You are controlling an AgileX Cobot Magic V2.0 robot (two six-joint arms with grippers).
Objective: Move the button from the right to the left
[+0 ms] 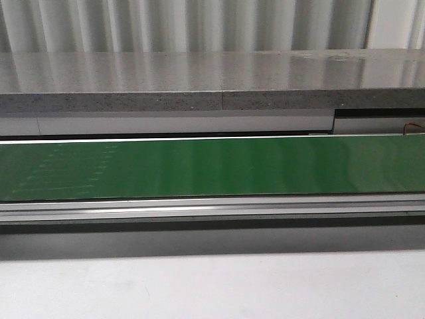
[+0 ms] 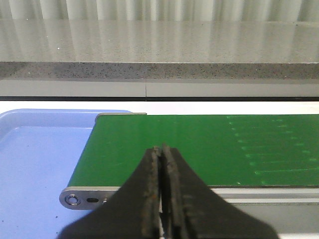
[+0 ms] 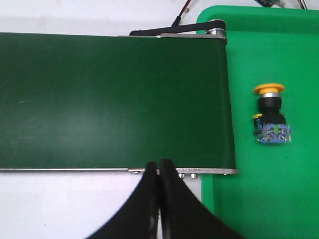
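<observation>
Button (image 3: 269, 115) lies on side in green tray (image 3: 299, 199), right of frame, beside conveyor belt (image 3: 114, 99) end. Both grippers' jaws pressed together, empty. Right gripper (image 3: 159, 172): open wide before descent, straddle black collar.

Place: likely factory-style lab | green conveyor belt (image 1: 212, 166) | stone counter (image 1: 199, 80) | parts tray (image 3: 279, 189)

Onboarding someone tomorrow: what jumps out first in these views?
The green conveyor belt spans the whole front view, bare. In the right wrist view the button, yellow cap on a grey-blue block, lies alone on a green tray just past the belt's end. In the left wrist view a blue tray sits at the belt's other end; both the left gripper and right gripper have jaws shut, holding nothing.
</observation>
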